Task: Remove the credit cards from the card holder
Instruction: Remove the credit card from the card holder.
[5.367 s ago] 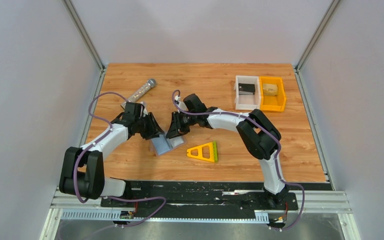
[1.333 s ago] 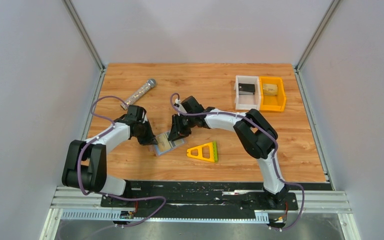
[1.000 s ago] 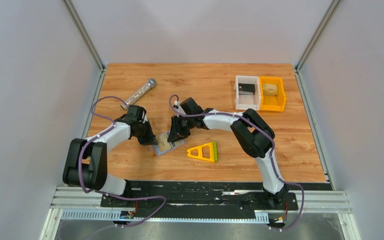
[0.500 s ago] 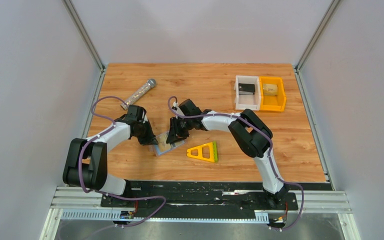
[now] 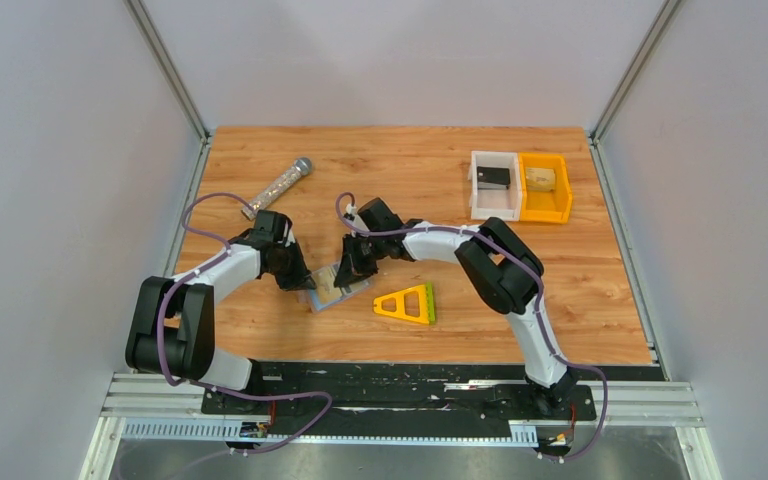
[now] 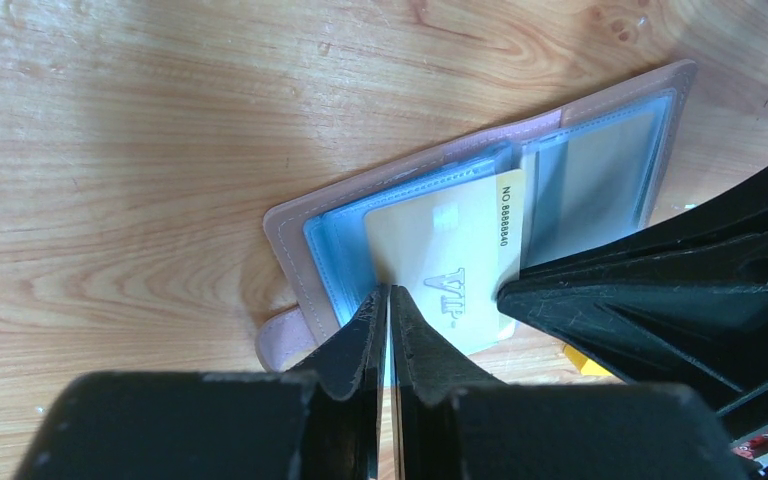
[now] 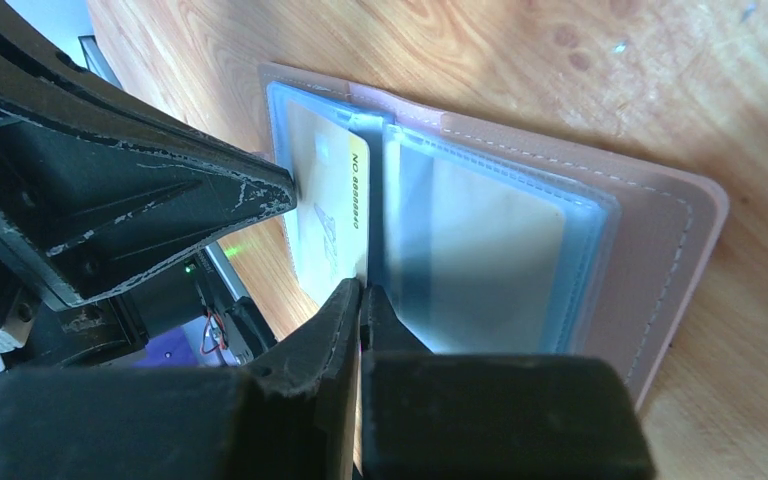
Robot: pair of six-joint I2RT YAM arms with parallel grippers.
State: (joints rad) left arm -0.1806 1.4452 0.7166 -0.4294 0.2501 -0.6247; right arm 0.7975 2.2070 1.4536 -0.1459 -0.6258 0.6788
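The card holder [image 5: 322, 300] lies open on the table, pink-brown outside [image 6: 300, 215] with blue clear sleeves [image 7: 480, 250]. A gold credit card [image 6: 440, 250] marked VIP sticks partly out of one sleeve [image 7: 325, 215]. My left gripper [image 6: 388, 295] is shut at the holder's left side, a thin blue sleeve edge pinched between its tips. My right gripper [image 7: 362, 290] is shut on the edge of the gold card, beside the holder's spine. From above, the left gripper [image 5: 305, 283] and right gripper [image 5: 344, 275] meet over the holder from opposite sides.
A yellow-and-green triangular frame [image 5: 407, 303] lies just right of the holder. A white bin [image 5: 494, 186] and an orange bin [image 5: 545, 187] stand at the back right, each with something inside. A clear tube with a grey cap [image 5: 277, 186] lies at the back left.
The right gripper's jaws have closed on the gold card's edge within the last half second. The left gripper has come down and closed on the sleeve edge. Earlier, the holder showed no gold card.
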